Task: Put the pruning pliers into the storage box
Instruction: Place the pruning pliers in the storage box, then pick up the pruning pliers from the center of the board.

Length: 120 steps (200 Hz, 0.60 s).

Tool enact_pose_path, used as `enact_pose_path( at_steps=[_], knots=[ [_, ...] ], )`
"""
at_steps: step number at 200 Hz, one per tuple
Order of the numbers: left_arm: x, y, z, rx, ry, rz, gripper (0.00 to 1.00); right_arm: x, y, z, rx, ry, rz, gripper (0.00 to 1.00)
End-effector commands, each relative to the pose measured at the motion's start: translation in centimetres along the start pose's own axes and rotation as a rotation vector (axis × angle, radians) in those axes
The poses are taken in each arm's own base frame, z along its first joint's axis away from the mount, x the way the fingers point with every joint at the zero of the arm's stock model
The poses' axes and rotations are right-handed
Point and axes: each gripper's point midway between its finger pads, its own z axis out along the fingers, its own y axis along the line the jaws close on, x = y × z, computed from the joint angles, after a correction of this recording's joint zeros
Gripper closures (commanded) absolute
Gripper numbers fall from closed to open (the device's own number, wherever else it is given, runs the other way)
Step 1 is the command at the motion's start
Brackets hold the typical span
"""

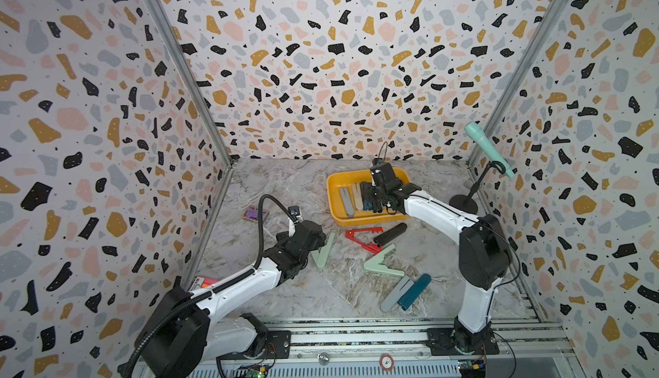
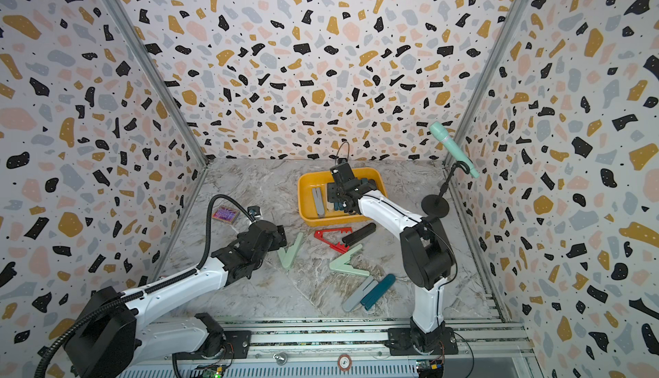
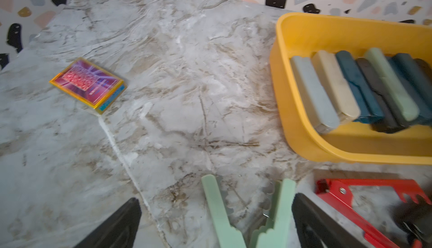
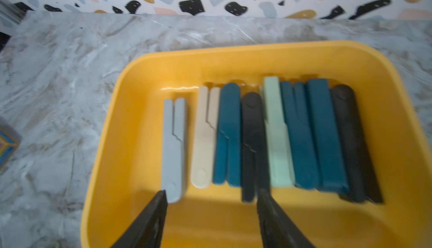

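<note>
The yellow storage box point(image 1: 333, 198) point(image 2: 304, 198) stands at the back of the marble table and holds several closed pruning pliers point(image 4: 230, 134) side by side: grey, beige, teal, black and mint. My right gripper point(image 4: 212, 193) point(image 1: 376, 203) hangs open over the box's near half with nothing between its fingers. More pliers lie loose on the table: a spread mint pair point(image 1: 322, 251), a red pair point(image 1: 363, 239), a black pair point(image 1: 390, 233), another mint pair point(image 1: 381, 264), a grey pair point(image 1: 394, 294) and a teal pair point(image 1: 415, 290). My left gripper point(image 3: 216, 211) point(image 1: 313, 239) is open wide, low over the spread mint pair point(image 3: 284, 202).
A small purple card box point(image 1: 255, 213) point(image 3: 87, 84) lies at the left. A mint microphone point(image 1: 488, 148) on a black stand point(image 1: 463, 203) occupies the back right corner. A marker pack point(image 1: 205, 281) shows beside the left arm. Patterned walls close in three sides.
</note>
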Motion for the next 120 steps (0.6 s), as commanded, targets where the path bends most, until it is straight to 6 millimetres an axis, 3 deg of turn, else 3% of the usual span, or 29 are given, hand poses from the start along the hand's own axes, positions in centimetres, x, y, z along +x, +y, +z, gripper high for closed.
enact_pose_path(
  at_steps=[1, 24, 56, 83, 120],
  knots=[
    [-2.2, -5.5, -1.8, 0.212, -0.068, 0.152, 0.00, -2.4, -4.6, -3.3, 0.028, -0.136, 0.093, 0.35],
    [0.1, -11.2, -3.6, 0.375, -0.037, 0.416, 0.00, -1.3, -8.9, -5.1, 0.041, -0.170, 0.155, 0.33],
    [6.2, -16.1, -3.6, 0.462, 0.102, 0.721, 0.00, 0.0, -13.8, -6.9, 0.098, -0.179, 0.229, 0.33],
    [9.8, -17.9, -3.6, 0.519, 0.159, 0.845, 0.00, 0.9, -16.5, -8.0, 0.140, -0.186, 0.258, 0.32],
    [11.3, -19.1, -3.8, 0.580, 0.184, 0.938, 0.00, 2.4, -18.7, -8.6, 0.160, -0.184, 0.294, 0.32]
  ],
)
